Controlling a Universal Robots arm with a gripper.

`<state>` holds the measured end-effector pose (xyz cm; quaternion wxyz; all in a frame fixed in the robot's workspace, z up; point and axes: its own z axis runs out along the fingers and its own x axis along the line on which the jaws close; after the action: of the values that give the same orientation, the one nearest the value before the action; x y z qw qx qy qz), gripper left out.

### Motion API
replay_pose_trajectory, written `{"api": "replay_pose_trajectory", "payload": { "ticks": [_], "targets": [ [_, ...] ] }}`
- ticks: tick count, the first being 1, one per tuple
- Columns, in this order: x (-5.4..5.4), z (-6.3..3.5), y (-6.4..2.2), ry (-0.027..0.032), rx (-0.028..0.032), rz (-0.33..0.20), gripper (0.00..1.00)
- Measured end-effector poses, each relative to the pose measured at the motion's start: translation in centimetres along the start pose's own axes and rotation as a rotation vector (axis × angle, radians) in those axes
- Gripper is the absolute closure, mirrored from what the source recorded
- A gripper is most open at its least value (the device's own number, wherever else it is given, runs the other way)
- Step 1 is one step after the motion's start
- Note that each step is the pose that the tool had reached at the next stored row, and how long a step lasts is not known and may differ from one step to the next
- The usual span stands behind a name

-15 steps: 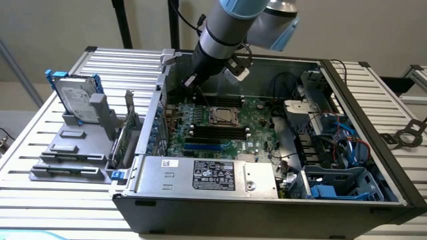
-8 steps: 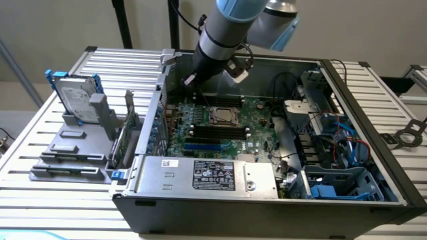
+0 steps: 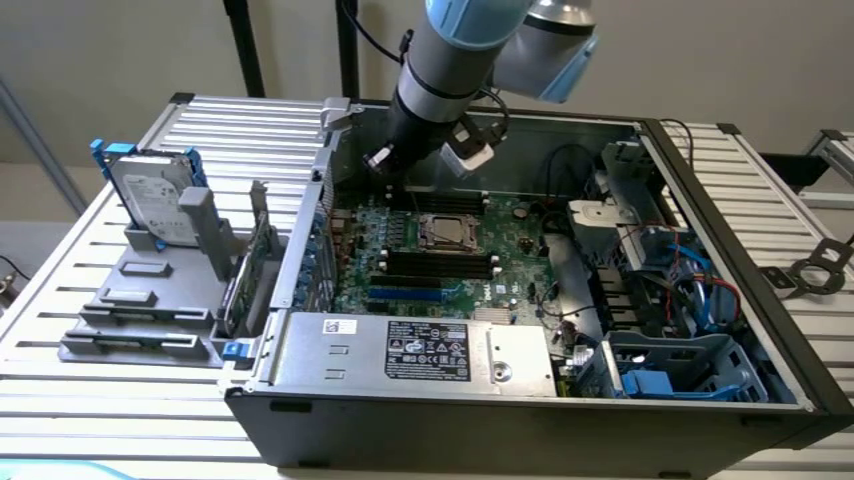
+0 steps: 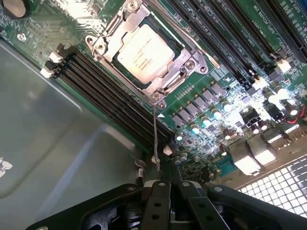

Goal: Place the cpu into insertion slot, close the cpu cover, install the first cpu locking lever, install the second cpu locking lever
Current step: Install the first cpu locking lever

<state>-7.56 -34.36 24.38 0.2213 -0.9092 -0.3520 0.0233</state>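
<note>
Slatted metal table (image 3: 80, 330), open computer case (image 3: 534, 440) | cpu (image 4: 145, 51) seated in insertion slot (image 4: 178, 46), cpu cover (image 4: 191, 61) laid over it | gripper (image 4: 171, 184) held beside thin lever rod (image 4: 155, 134), fingers (image 4: 156, 201) drawn together, nothing gripped

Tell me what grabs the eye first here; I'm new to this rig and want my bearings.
The blue-grey robot arm reaches down into the open computer case, its gripper above the green motherboard. The pale cpu sits in the insertion slot, framed by the silvery cpu cover.
</note>
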Motion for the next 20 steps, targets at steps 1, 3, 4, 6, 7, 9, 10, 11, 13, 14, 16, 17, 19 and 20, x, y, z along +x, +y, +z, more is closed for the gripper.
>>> {"api": "replay_pose_trajectory", "payload": {
  "ticks": [1, 3, 4, 6, 7, 9, 10, 11, 13, 14, 16, 17, 19, 20],
  "targets": [
    [0.1, 0.00, 0.04, 0.0023, -0.0003, 0.004, 0.89],
    [0.2, -0.04, 0.18, 0.0060, -0.0006, 0.011, 0.89],
    [0.3, -0.07, 0.27, 0.0076, -0.0004, 0.013, 0.89],
    [0.6, -0.15, 0.50, 0.0107, 0.0010, 0.016, 0.89],
    [0.8, -0.20, 0.66, 0.0121, 0.0019, 0.017, 0.89],
    [1.2, -0.32, 1.03, 0.0151, 0.0049, 0.018, 0.89],
    [1.5, -0.39, 1.25, 0.0169, 0.0067, 0.017, 0.89],
    [1.8, -0.45, 1.47, 0.0186, 0.0084, 0.017, 0.89],
    [2.3, -0.60, 1.94, 0.0215, 0.0116, 0.017, 0.89],
    [2.6, -0.68, 2.18, 0.0229, 0.0132, 0.017, 0.89],
    [3.0, -0.78, 2.56, 0.0258, 0.0162, 0.017, 0.89],
    [3.1, -0.80, 2.67, 0.0271, 0.0177, 0.017, 0.89],
    [3.0, -0.80, 2.85, 0.0296, 0.0209, 0.016, 0.89],
    [2.9, -0.80, 2.93, 0.0296, 0.0210, 0.016, 0.89]
  ]
}}
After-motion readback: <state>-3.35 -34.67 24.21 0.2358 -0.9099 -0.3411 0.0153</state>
